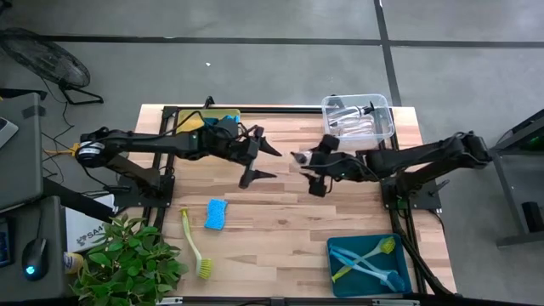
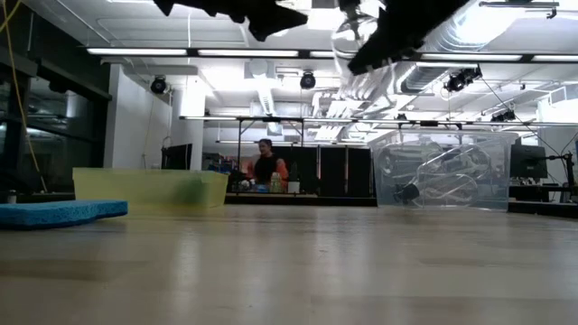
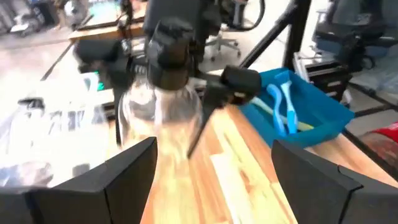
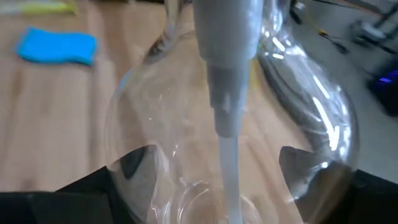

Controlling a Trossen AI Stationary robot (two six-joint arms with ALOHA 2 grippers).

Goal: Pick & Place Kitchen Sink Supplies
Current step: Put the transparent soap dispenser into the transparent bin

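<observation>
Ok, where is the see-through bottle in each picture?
High view: the clear bottle is mid-table, held in the right tool.
Low view: near the top, right of centre, up in the air.
Left wrist view: around the picture's middle.
Right wrist view: it fills most of the picture.
Shared landmark: the blue sponge, seen in the high, low and right wrist views.

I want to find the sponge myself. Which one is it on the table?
Look at the wooden table from above and find the leafy plant at its near left corner. Just beside it lies a yellow-green brush, and next to that is the sponge. It is the only flat, bright blue rectangle lying loose on the wood.
</observation>
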